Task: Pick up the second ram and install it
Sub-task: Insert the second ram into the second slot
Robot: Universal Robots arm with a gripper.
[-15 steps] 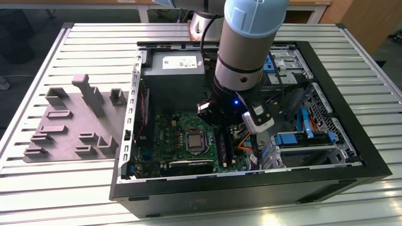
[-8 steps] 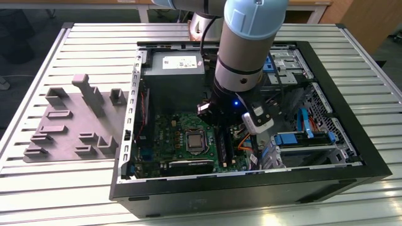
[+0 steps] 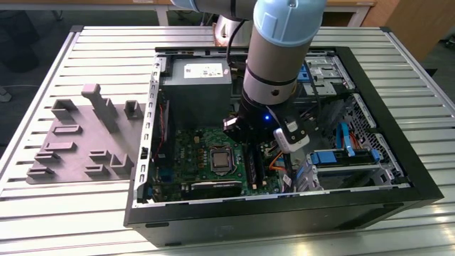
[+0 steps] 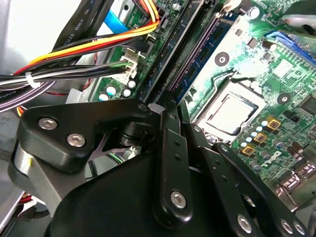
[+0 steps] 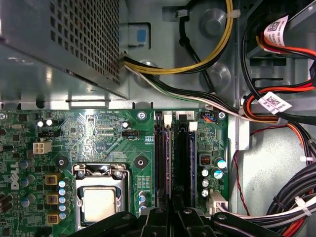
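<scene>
The second ram [image 5: 170, 163] is a thin dark stick seen edge-on, standing along one of the black motherboard slots [image 5: 161, 158]. In the second wrist view the ram [image 4: 195, 54] runs away from the fingertips, level with the slot beside it. My gripper [image 5: 171, 210] is low inside the computer case, its fingers drawn close together on the near end of the stick. The same gripper [image 4: 168, 106] shows its black linkages converging on that end. In the exterior view the gripper [image 3: 249, 144] hangs over the green motherboard [image 3: 206, 154]. Whether the stick is fully seated is hidden.
A CPU socket [image 5: 101, 197] lies beside the slots. Bundled cables [image 5: 276, 113] crowd the other side. The power supply box [image 3: 199, 90] stands at the back of the case, drive bays [image 3: 341, 160] at the exterior view's right. A grey fixture plate [image 3: 78, 138] lies outside the case.
</scene>
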